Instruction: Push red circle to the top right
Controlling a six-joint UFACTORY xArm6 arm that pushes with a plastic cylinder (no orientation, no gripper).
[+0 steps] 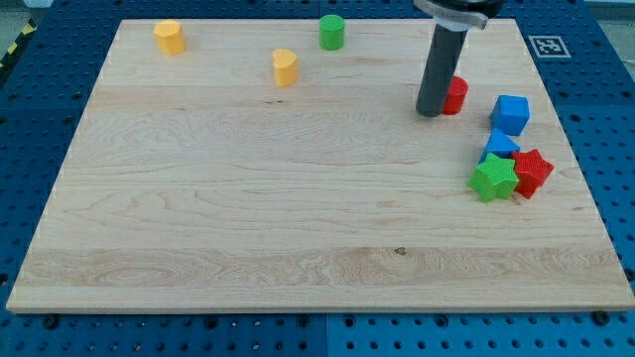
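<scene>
My tip (432,113) rests on the wooden board (248,218) in the upper right of the frame, with the dark rod rising straight up from it and out past the top edge. The red circle (455,95) sits directly against the rod's right side, partly hidden behind it, so tip and block look to be touching. The rod has no jaws and holds nothing; it only presses against the side of that block.

Further right, near the board's right edge, stands a blue cube (511,114). Below it a cluster of three sits packed together: a second blue block (501,145) shaped like a triangle, a green star (494,178) and a red star (533,172).

Across the upper left lie a yellow block (170,37), a yellow heart-like block (285,67) and a green cylinder (331,32), all well apart from my tip
</scene>
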